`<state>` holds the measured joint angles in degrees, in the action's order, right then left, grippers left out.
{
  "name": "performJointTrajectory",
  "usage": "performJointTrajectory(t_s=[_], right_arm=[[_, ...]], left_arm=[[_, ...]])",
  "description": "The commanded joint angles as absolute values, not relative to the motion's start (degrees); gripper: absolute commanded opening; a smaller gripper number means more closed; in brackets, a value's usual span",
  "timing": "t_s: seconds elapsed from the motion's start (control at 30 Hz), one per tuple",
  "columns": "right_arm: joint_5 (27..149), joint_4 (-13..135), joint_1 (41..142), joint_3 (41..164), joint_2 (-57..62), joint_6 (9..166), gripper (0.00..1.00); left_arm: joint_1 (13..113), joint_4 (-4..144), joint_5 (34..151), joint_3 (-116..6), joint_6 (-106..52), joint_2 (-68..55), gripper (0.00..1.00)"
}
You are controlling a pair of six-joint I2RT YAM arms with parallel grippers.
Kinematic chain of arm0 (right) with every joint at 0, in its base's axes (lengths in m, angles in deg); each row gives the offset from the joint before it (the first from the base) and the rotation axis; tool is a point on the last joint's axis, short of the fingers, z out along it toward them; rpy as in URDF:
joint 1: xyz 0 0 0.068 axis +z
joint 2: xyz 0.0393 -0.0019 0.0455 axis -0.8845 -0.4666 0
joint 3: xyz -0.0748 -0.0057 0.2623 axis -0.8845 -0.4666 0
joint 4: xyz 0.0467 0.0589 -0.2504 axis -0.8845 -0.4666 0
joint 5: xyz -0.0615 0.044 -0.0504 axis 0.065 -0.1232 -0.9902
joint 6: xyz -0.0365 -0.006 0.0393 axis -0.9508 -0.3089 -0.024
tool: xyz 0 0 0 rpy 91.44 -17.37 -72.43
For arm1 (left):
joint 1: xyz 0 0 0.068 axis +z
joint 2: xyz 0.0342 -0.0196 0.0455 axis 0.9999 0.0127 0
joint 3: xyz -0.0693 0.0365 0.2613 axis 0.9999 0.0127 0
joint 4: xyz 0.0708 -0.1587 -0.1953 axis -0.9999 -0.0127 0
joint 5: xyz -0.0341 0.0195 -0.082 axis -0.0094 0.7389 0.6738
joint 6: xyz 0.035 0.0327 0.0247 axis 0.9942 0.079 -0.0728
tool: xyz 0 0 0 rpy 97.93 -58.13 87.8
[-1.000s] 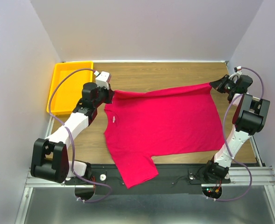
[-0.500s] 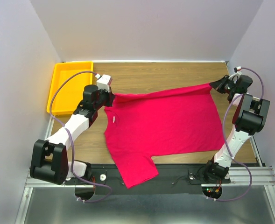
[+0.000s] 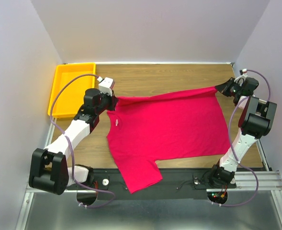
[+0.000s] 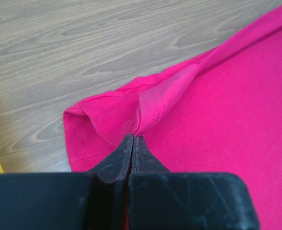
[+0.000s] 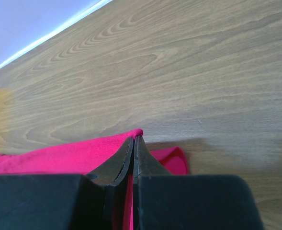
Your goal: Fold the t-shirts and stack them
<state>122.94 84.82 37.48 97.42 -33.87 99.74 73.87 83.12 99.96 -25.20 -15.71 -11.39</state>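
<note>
The crimson t-shirt (image 3: 169,127) lies spread across the middle of the wooden table, one sleeve hanging over the near edge. My left gripper (image 3: 114,99) is shut on the shirt's far left edge by the collar; in the left wrist view the fabric (image 4: 145,103) bunches up at the pinched fingertips (image 4: 132,138). My right gripper (image 3: 218,87) is shut on the far right corner, and the right wrist view shows the cloth (image 5: 78,153) pinched at the closed tips (image 5: 134,139). The shirt's far edge is pulled taut and slightly lifted between both grippers.
A yellow tray (image 3: 72,88) stands at the far left of the table, just left of the left arm. Bare wood (image 3: 169,76) lies beyond the shirt up to the back wall. Side walls close in left and right.
The left arm has shifted slightly, its wrist easing a little left and nearer. The shirt and the right arm look unchanged.
</note>
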Motion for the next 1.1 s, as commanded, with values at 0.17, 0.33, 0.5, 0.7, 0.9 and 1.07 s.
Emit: performJointTrajectory(t_s=[0.17,0.33,0.5,0.7,0.9,1.07], right_arm=[[121.9,85.0,37.1,97.2,-32.1,97.7,0.06],[121.8,84.6,37.0,97.1,-32.0,97.4,0.07],[121.5,84.0,37.0,96.7,-31.7,96.5,0.08],[121.4,83.6,37.0,96.0,-31.1,95.9,0.08],[121.0,83.4,36.9,95.5,-30.7,95.5,0.09],[121.0,83.3,36.4,95.3,-30.5,95.5,0.09]], left_arm=[[73.3,84.0,101.7,-23.9,-15.2,-13.4,0.00],[73.1,83.9,102.4,-23.6,-15.1,-13.5,0.00],[73.1,83.9,102.6,-23.1,-15.0,-13.6,0.00],[72.7,83.7,102.6,-22.9,-14.7,-13.4,0.00],[72.6,83.7,102.3,-22.7,-14.6,-12.9,0.00],[72.5,83.6,102.1,-22.6,-14.6,-12.9,0.00]])
